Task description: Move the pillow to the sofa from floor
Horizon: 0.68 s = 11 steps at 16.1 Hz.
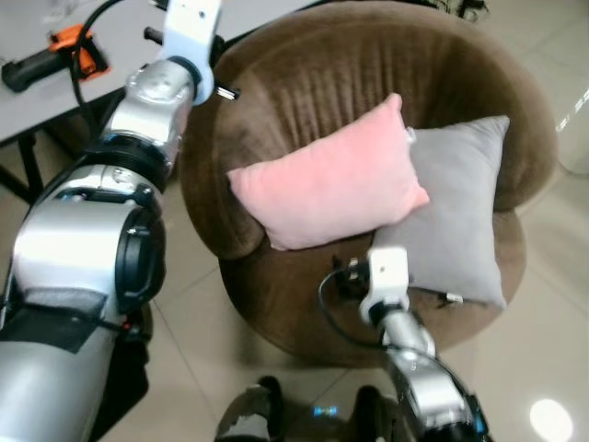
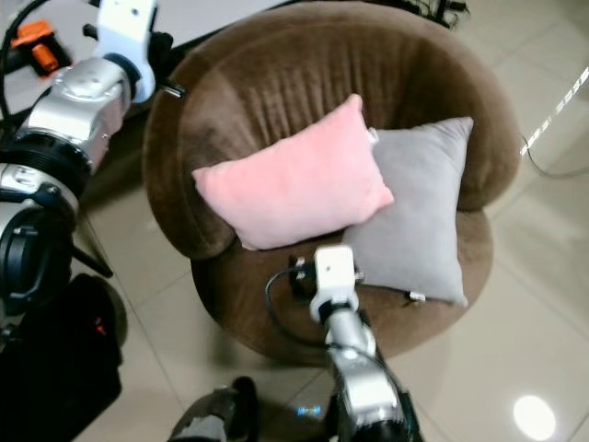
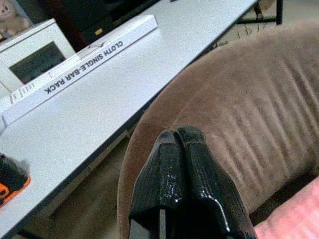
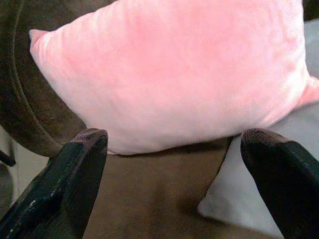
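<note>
White box point(image 3: 79, 62) on the tabletop point(image 3: 99, 114) reads "CLOTH SINGLE-BAR RACK"; plain pink pillow point(image 1: 327, 180) lies on the brown sofa point(image 1: 304, 74) (overlapping a grey pillow point(image 1: 460, 212)), right claw point(image 4: 174, 159) spread empty before it, left claw point(image 3: 182, 186) pressed together.

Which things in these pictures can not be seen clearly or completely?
- Grey pillow: its left part is hidden under the pink pillow, both eye views.
- Sofa seat: mostly covered by both pillows.
- White box: cut off by the left wrist picture's edge.
- Orange tool: too small to identify.
</note>
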Available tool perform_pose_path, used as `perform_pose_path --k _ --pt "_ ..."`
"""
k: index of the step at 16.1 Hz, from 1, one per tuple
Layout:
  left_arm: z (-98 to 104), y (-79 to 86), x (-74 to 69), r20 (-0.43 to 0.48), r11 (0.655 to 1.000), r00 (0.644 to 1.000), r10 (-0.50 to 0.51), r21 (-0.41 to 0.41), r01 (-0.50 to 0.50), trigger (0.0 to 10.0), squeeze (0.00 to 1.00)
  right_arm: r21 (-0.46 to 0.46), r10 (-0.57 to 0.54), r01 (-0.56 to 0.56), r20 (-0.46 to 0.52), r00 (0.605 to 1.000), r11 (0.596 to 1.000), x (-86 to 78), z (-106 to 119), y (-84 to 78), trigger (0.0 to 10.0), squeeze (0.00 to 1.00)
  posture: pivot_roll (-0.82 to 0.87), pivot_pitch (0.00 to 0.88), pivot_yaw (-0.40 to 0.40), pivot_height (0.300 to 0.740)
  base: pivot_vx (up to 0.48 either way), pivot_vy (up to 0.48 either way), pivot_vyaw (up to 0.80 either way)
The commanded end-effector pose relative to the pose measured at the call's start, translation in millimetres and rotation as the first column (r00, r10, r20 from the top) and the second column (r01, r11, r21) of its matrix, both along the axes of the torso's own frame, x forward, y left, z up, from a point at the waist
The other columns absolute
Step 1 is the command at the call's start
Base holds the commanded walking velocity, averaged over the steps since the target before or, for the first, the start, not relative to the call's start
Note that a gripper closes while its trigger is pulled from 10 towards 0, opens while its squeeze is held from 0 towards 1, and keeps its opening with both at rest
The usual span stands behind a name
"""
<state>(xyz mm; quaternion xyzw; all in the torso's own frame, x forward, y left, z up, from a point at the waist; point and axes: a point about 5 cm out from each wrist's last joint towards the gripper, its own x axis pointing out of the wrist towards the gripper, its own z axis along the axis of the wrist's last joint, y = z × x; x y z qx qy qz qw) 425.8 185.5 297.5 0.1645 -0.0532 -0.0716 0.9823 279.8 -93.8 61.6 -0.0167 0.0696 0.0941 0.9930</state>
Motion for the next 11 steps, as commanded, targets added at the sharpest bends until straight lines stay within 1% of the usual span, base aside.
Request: perform_pose_path --k 1,2,3,4,5,6,7,8,9,10,11 --pt "-19 23.3 -4.9 -0.040 1.000 0.999 0.015 -0.020 -0.016 10.0 0.00 0.004 0.015 -0.015 -0.028 0.999 1.000 -1.4 -7 -1.2 10.0 0.00 0.15 0.156 0.041 0.740 0.000 0.000 0.00" --pt "-34 38.5 -9.7 -0.066 0.999 0.997 0.039 -0.034 -0.041 10.0 0.00 0.002 0.021 -0.021 -0.029 0.999 1.000 2.9 -6 -3.4 10.0 0.00 0.18 0.155 0.009 0.740 0.000 0.000 0.00" --pt "-60 60.2 -19.7 -0.112 0.995 0.992 0.057 -0.076 -0.066 10.0 0.00 -0.009 0.037 -0.038 -0.031 0.999 0.999 7.1 -6 -5.2 10.0 0.00 0.19 0.158 -0.013 0.740 0.000 0.000 0.00" --pt "-79 75.6 -28.8 -0.146 0.987 0.986 0.080 -0.124 -0.099 10.0 0.00 -0.020 0.051 -0.052 -0.033 0.998 0.998 10.0 -6 -7.1 10.0 0.00 0.21 0.159 -0.032 0.740 0.000 0.000 0.00" --pt "-100 84.1 -37.3 -0.181 0.976 0.977 0.109 -0.167 -0.140 10.0 0.00 -0.033 0.062 -0.064 -0.037 0.997 0.997 12.0 -7 -9.9 10.0 0.00 0.22 0.161 -0.044 0.740 0.000 0.000 0.00" --pt "-136 90.4 -55.0 -0.244 0.957 0.961 0.129 -0.225 -0.185 10.0 0.00 -0.049 0.071 -0.073 -0.047 0.996 0.996 12.4 -11 -13.5 10.0 0.00 0.22 0.163 -0.056 0.740 0.000 0.000 0.00" --pt "-166 87.8 -73.4 -0.296 0.958 0.948 0.114 -0.219 -0.183 10.0 0.00 -0.056 0.067 -0.070 -0.058 0.996 0.996 11.7 -14 -17.1 10.0 0.00 0.22 0.164 -0.063 0.740 0.000 0.000 0.00" --pt "-177 85.3 -81.1 -0.317 0.956 0.942 0.108 -0.229 -0.186 10.0 0.00 -0.056 0.062 -0.066 -0.064 0.996 0.996 11.1 -15 -18.8 10.0 0.00 0.22 0.162 -0.069 0.740 0.000 0.000 0.00" --pt "-197 78.9 -94.6 -0.362 0.943 0.925 0.115 -0.251 -0.216 10.0 0.00 -0.049 0.057 -0.060 -0.072 0.996 0.997 9.8 -17 -21.3 10.0 0.00 0.22 0.156 -0.077 0.740 0.000 0.000 0.00" --pt "-216 65.5 -106.9 -0.412 0.928 0.906 0.100 -0.289 -0.234 10.0 0.00 -0.032 0.051 -0.053 -0.072 0.996 0.998 8.6 -17 -23.1 10.0 0.00 0.22 0.150 -0.083 0.740 0.000 0.000 0.00" --pt "-243 32.7 -131.6 -0.465 0.931 0.885 -0.011 -0.328 -0.160 10.0 0.00 -0.002 0.043 -0.043 -0.070 0.997 0.999 4.9 -17 -26.3 10.0 0.00 0.20 0.139 -0.088 0.740 0.000 0.000 0.00"
